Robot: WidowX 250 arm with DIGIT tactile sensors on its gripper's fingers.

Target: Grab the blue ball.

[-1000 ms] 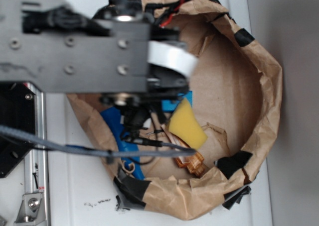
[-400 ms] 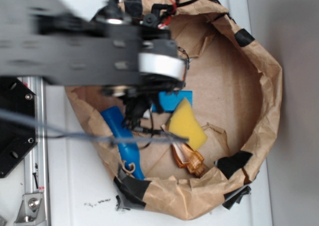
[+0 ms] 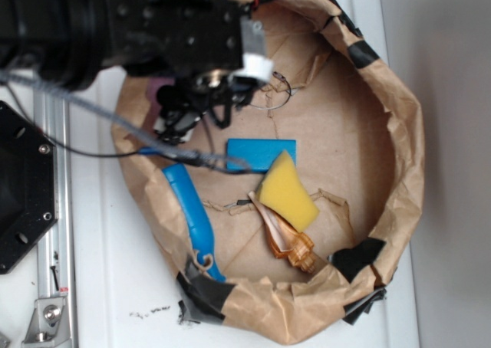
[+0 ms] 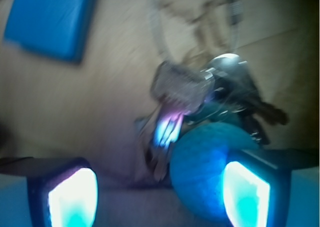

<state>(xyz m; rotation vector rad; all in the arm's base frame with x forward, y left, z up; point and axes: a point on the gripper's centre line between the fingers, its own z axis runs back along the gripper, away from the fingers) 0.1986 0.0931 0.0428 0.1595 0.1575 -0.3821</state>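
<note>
The blue ball (image 4: 200,167), a teal dimpled sphere, shows in the wrist view low and right of centre. It lies between my two glowing fingers and right up against the right fingertip (image 4: 247,194); a wide gap separates it from the left one. My gripper (image 4: 160,197) is open. A bunch of keys (image 4: 185,87) lies just beyond the ball and touches it. In the exterior view my gripper (image 3: 196,106) hangs over the upper left of the paper bag, and the arm hides the ball.
The brown paper bag (image 3: 399,133) forms a crumpled wall all round. Inside lie a flat blue block (image 3: 261,152) (image 4: 47,19), a yellow sponge (image 3: 288,191), a long blue handle (image 3: 192,214) and an orange-brown object (image 3: 291,244). A black base (image 3: 23,187) stands at left.
The arm has swung toward the top left of the bag, uncovering the blue block and the key ring. The other objects stay put.
</note>
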